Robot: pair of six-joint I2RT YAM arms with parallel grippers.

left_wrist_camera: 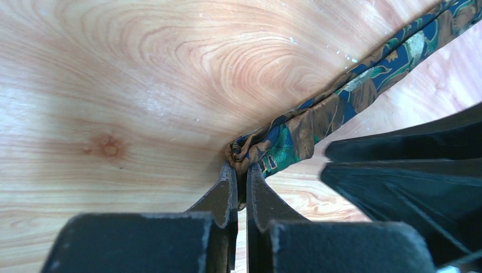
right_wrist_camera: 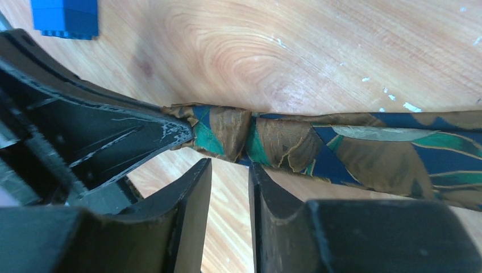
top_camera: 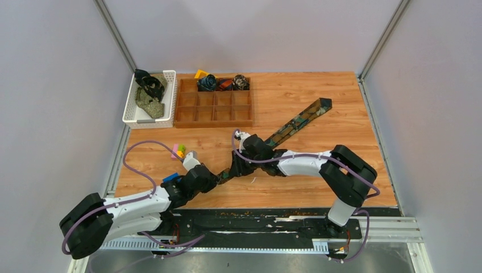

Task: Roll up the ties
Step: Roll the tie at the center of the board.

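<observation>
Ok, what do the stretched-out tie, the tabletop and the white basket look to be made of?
The tie: woven fabric with a slight sheen, fine weave lines and soft creases; silk or polyester, cannot tell. The tabletop: smooth, semi-glossy wood grain with a knot, possibly laminate rather than solid wood. The basket: white with slotted walls, probably moulded plastic.

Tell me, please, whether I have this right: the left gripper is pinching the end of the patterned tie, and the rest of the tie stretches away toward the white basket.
Not quite. The left gripper is pinching the end of the patterned tie, but the tie stretches toward the far right of the table, away from the white basket. The top external view shows this.
</observation>
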